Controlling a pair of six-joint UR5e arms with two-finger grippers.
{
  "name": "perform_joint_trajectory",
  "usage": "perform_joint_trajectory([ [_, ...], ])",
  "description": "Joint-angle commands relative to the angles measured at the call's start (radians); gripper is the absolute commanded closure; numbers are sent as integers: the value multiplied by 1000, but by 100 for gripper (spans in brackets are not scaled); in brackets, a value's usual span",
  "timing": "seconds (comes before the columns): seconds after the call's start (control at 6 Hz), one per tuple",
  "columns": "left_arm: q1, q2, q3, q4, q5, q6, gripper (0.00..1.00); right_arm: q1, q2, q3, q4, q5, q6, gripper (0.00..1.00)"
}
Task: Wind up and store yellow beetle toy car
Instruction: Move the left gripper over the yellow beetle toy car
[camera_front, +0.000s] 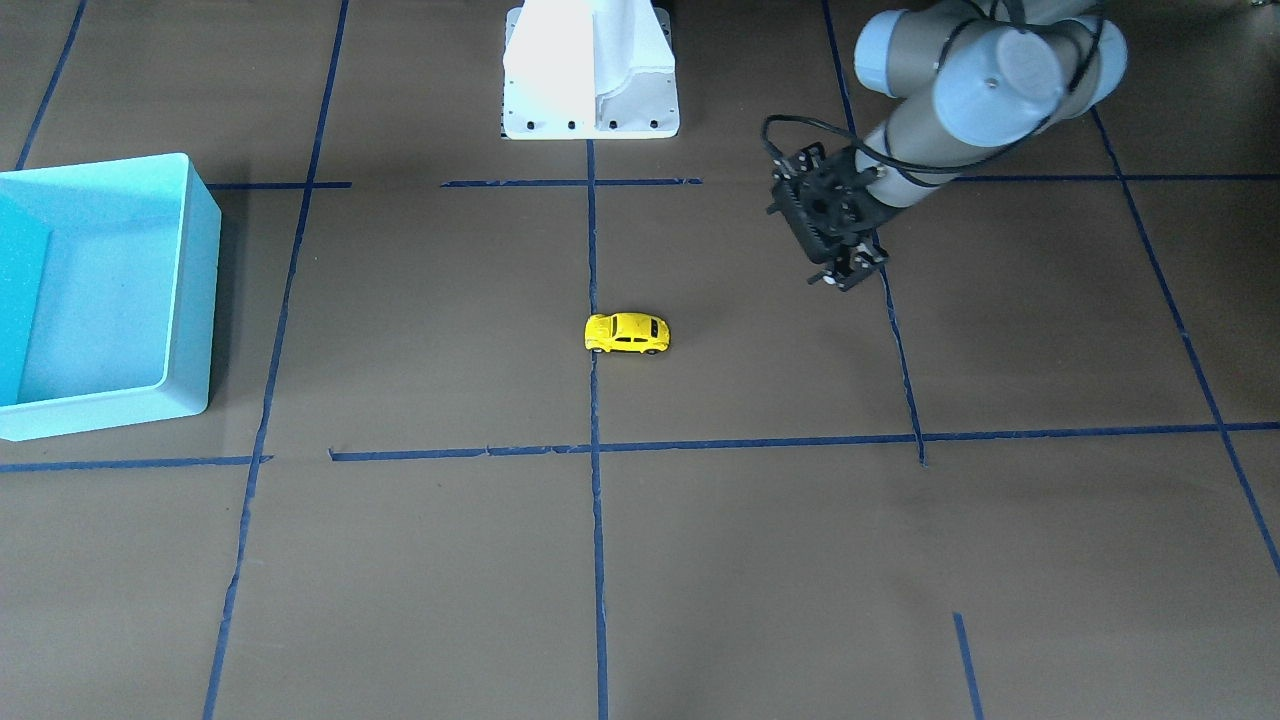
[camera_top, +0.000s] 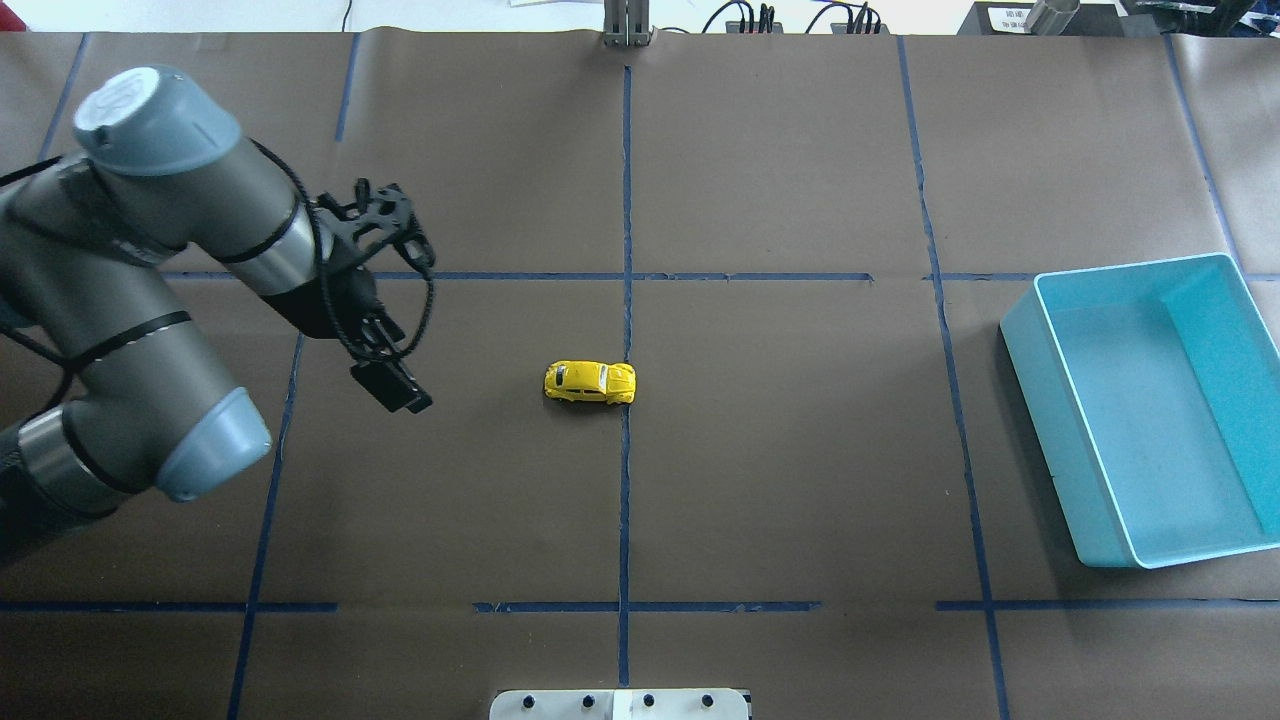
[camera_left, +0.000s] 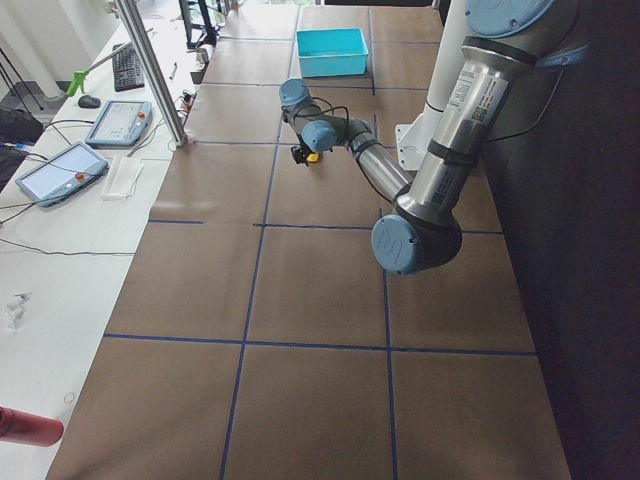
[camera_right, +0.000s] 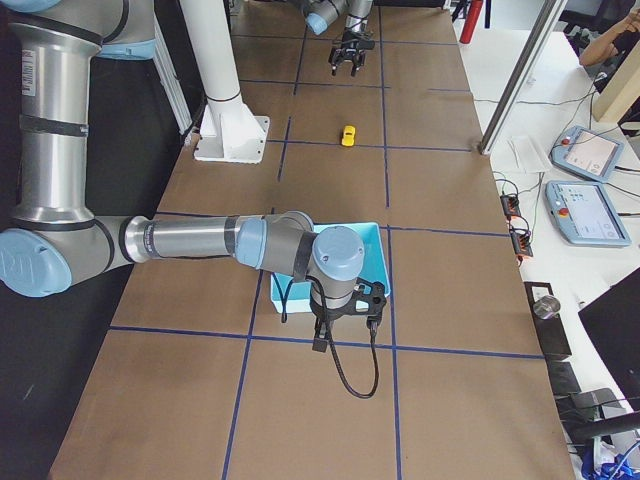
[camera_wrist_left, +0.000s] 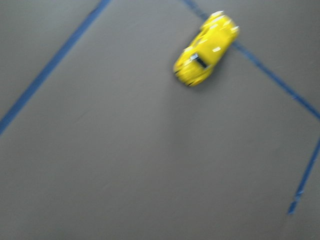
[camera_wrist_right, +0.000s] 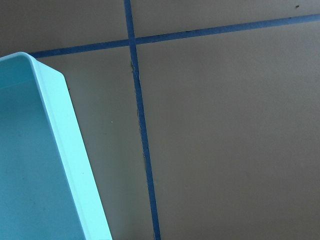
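The yellow beetle toy car (camera_front: 627, 333) stands on its wheels at the middle of the brown table, beside a blue tape line; it also shows in the overhead view (camera_top: 590, 381) and, blurred, at the top of the left wrist view (camera_wrist_left: 206, 49). My left gripper (camera_front: 852, 270) hangs above the table, off to the car's side and well apart from it (camera_top: 392, 385); its fingers look open and empty. My right gripper (camera_right: 340, 310) shows only in the exterior right view, over the near corner of the bin; it is open.
A light blue open bin (camera_top: 1040, 400) stands at the table's right end, with nothing visible in it; its rim (camera_wrist_right: 65, 150) fills the right wrist view's left. The white robot base (camera_front: 590, 110) stands behind the car. Blue tape lines grid the table.
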Motion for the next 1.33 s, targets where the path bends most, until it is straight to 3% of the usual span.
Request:
perform_joint_trajectory([
  [0.0,66,-268,151,63,69,0,0,0,0,-1,0,-2,-1,0],
  [0.33,142,-485,274,280,102,8,0,0,0,-1,1,-2,-1,0],
  [0.5,149,-519,296,313,176,15,0,0,0,-1,0,-3,-3,0],
  [0.83,236,-518,322,334,425,275,0,0,0,-1,2,-2,-3,0],
  [1.0,263,-518,352,335,510,401,0,0,0,-1,2,-3,-3,0],
  [1.17,274,-516,390,330,526,422,0,0,0,-1,2,-3,-3,0],
])
